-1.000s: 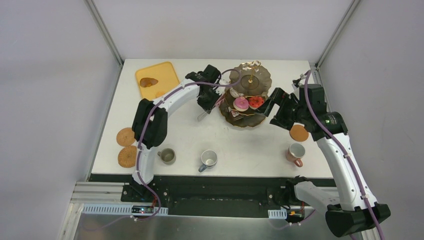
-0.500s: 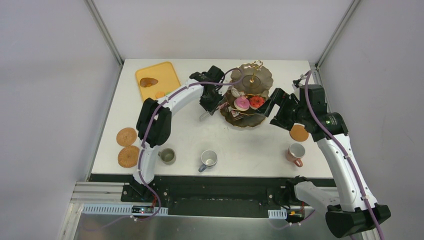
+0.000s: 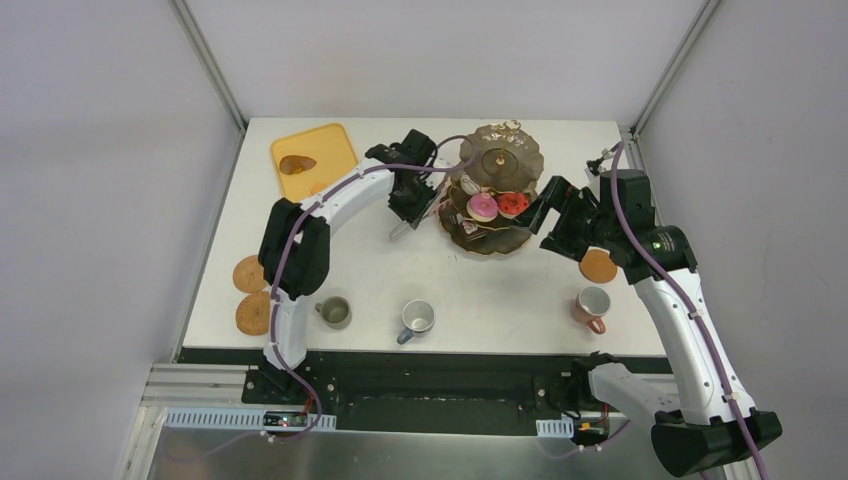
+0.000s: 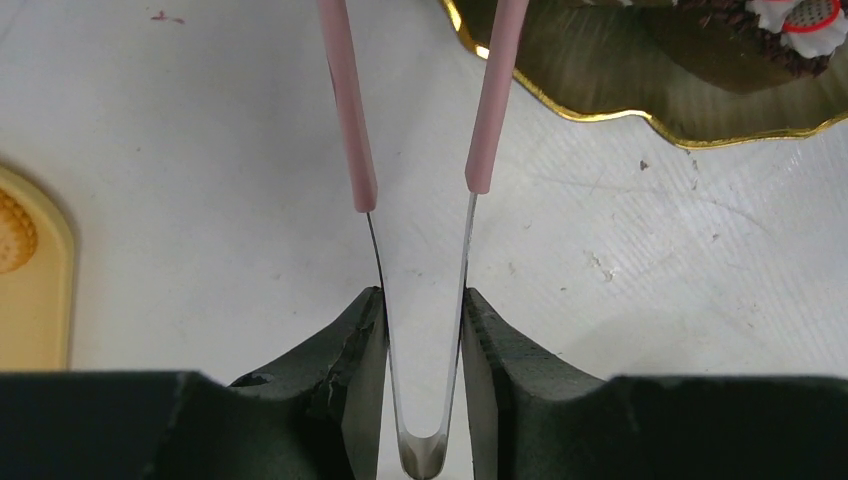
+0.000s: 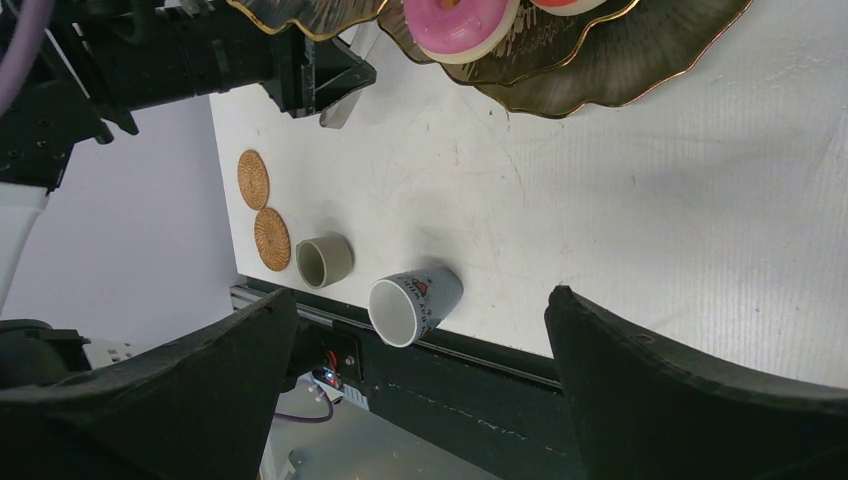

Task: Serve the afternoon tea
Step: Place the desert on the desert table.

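From above, the left tool (image 3: 408, 205) hangs over the far middle of the desk (image 3: 440, 280), just left of the stand (image 3: 520, 240). It holds the tongs (image 3: 401, 229). A pink doughnut (image 3: 482, 207) and a red doughnut (image 3: 512, 203) sit on the stand's middle tier. A brown cake (image 3: 297, 164) waits on the tray (image 3: 335, 140) at far left, so I'd guess that goes next. The right tool (image 3: 545, 218) hovers close by the stand's right side, so the loading should come from the left. Three mugs (image 3: 417, 318) line the near edge. Two coasters (image 3: 251, 273) lie at the left edge, well apart from the work.

At the left wrist, the tool's fingers (image 4: 355, 340) pinch the tongs' steel bend. The pink arms are spread, with nothing between them. The gold rim stands just right of the tips. I'd squeeze gently on the cake, lift it well clear of that rim, then come in over a tier. Bare desk lies between tray and stand, so there is room to swing.

At the right wrist, the jaws stand wide apart and hold nothing. The stand's rim runs along the top of this view and the mugs lie beyond. That arm is best kept out of the way.
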Tool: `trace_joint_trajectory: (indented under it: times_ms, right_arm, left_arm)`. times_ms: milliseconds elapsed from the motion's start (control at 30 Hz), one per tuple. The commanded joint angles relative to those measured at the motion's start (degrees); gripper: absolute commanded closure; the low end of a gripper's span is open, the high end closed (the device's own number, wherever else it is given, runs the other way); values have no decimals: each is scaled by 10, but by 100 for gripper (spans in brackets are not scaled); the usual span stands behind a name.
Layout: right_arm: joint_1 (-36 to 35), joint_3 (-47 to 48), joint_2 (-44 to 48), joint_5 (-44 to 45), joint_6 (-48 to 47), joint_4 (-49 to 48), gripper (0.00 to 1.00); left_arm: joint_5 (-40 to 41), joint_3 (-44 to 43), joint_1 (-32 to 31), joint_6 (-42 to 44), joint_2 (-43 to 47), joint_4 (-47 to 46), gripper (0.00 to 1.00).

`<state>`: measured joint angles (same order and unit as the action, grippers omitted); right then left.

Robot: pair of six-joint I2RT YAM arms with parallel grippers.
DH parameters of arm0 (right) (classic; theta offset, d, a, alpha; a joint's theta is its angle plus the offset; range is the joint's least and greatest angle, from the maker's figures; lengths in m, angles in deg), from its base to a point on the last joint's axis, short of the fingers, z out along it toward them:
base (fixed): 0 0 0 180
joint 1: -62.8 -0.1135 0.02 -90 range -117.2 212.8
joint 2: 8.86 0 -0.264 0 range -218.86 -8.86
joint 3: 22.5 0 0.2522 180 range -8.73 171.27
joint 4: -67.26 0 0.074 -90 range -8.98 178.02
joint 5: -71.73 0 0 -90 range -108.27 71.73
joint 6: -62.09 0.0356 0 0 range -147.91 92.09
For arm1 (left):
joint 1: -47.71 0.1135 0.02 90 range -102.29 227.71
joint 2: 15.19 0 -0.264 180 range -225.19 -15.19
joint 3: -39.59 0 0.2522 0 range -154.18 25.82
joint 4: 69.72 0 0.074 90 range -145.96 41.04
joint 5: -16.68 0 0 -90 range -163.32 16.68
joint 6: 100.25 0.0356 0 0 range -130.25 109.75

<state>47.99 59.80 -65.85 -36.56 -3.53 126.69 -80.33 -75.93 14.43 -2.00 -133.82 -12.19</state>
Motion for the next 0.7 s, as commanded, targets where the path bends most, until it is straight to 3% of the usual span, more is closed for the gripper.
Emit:
trace_joint_trajectory:
  times_ms: [0, 400, 567, 667]
  right_arm:
    - [3, 0, 10, -3, 4, -15, 1]
    - [3, -7, 16, -4, 1, -17, 1]
    - [3, -9, 17, -5, 0, -20, 1]
    - [2, -12, 17, -4, 1, -21, 1]
  left_arm:
    - [-15, 19, 15, 13, 70, 2, 69]
    - [-88, 105, 58, 35, 149, 15, 69]
    - [-117, 170, 115, -24, 216, -42, 69]
    - [-67, 195, 150, -70, 250, -67, 69]
